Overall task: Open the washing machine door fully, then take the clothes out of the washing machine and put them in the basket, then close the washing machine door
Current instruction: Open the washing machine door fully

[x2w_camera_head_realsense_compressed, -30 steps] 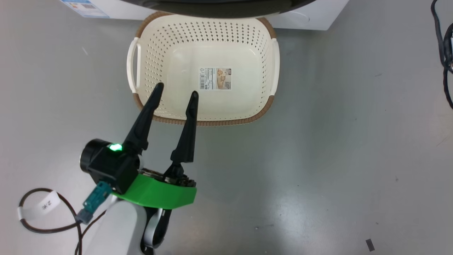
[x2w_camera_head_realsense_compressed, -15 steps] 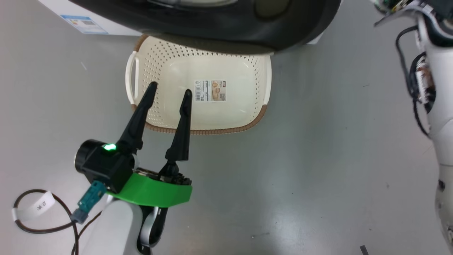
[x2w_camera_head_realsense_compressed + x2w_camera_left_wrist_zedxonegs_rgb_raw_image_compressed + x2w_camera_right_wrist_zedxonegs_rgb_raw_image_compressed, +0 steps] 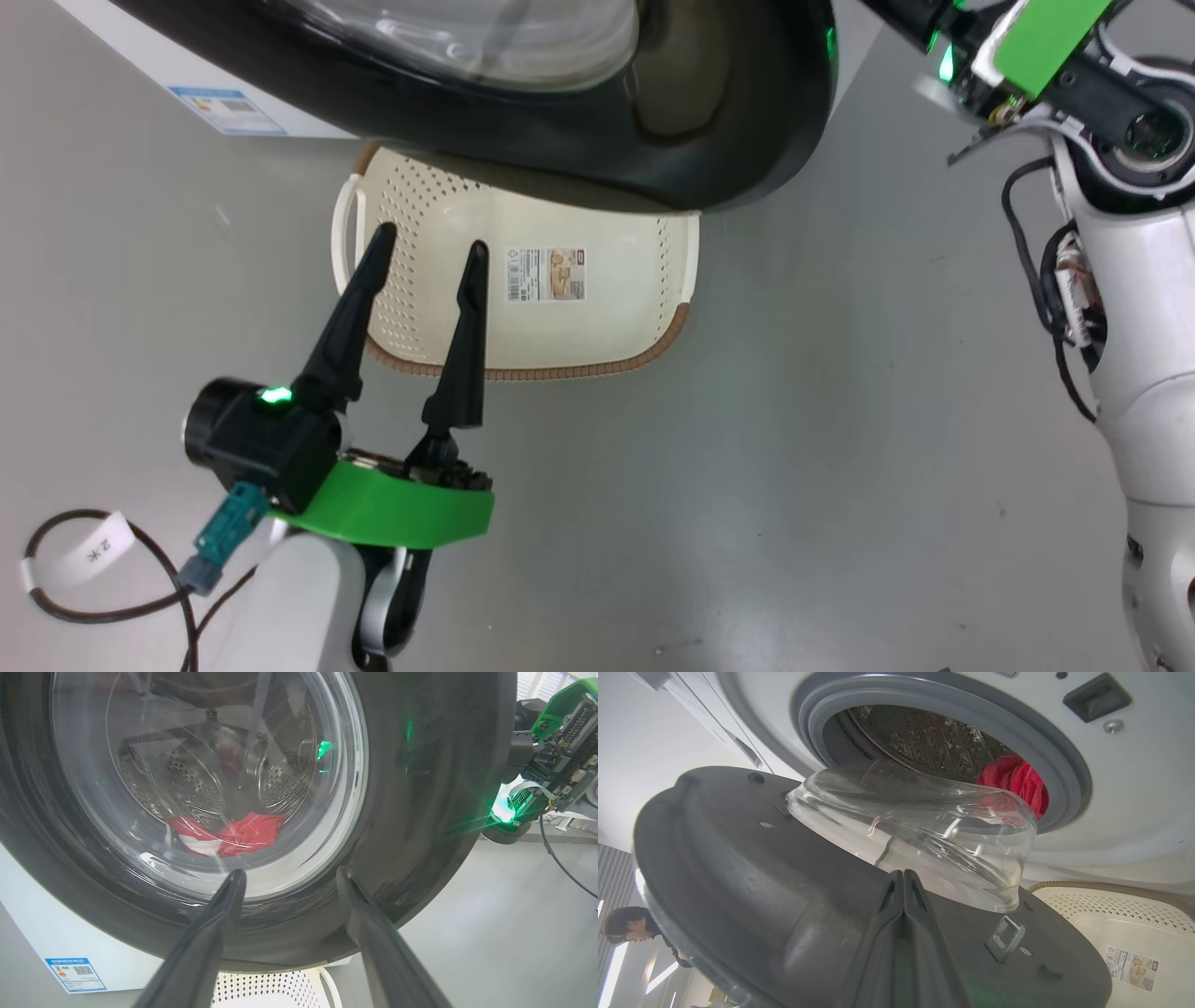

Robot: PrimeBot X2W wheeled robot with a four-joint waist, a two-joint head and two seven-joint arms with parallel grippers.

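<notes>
Washing machine door [image 3: 738, 882] ajar; right tool [image 3: 903, 875], pressed together, sits just beside its inner face, nearer. Left tool [image 3: 430, 239], spread and empty, faces its outer side.

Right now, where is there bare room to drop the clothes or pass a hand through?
The basket shows just a sticker inside, though the washing machine door overhangs its far half and the open left end effector crosses its near-left corner. Grey floor between basket and right arm is bare. Crowded: between door and drum.
</notes>
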